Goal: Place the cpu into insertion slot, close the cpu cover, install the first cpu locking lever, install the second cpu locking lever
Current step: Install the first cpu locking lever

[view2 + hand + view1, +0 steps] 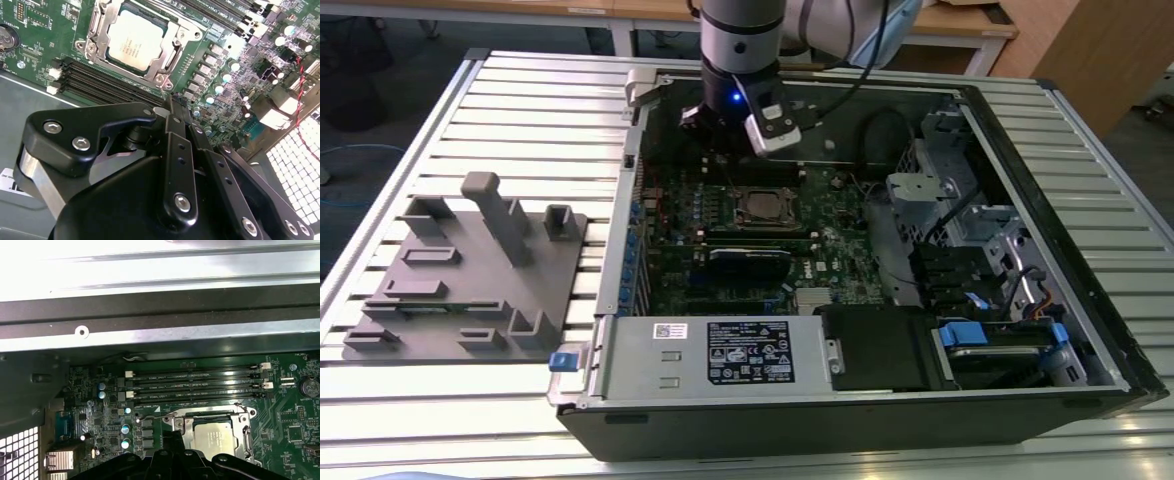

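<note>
Over the open black computer case [1067,380] on the slatted metal surface [520,100], I hang with the small silver-grey square cpu [758,207] near my jaws, untouched. In the second wrist view my jaws look drawn narrow and hold nothing. Beyond their tips the cpu sits in the silver-rimmed insertion slot [162,79], the thin silvery cpu cover [98,35] down around it. In the first wrist view, long black memory slots [195,385] lie beside the socket and the case wall is close. I judge a skewed descent could snag their white clips, since room is slim.
</note>
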Available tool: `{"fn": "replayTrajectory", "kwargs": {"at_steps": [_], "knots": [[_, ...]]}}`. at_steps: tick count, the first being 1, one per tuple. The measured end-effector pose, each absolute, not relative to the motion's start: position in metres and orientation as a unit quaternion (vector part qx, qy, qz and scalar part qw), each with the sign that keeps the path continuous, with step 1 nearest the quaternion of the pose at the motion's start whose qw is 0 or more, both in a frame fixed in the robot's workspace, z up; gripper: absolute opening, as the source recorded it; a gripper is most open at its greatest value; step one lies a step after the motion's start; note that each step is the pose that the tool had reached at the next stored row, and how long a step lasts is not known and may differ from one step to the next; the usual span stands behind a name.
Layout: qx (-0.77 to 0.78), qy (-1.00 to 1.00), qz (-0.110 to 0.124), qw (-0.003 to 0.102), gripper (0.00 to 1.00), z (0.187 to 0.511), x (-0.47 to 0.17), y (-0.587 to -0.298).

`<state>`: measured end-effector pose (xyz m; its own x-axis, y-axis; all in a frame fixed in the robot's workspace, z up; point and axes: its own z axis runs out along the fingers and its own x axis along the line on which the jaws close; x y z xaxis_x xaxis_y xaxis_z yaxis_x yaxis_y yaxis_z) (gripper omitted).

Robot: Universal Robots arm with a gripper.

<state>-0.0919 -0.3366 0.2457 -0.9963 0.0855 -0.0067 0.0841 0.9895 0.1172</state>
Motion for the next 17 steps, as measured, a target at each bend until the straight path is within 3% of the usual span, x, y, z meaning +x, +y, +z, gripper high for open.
{"fn": "replayTrajectory", "kwargs": {"at_steps": [17], "knots": [[0.042,0.997,0.059,0.006,0.10,0.2456,-0.0971,-0.3366]]}}
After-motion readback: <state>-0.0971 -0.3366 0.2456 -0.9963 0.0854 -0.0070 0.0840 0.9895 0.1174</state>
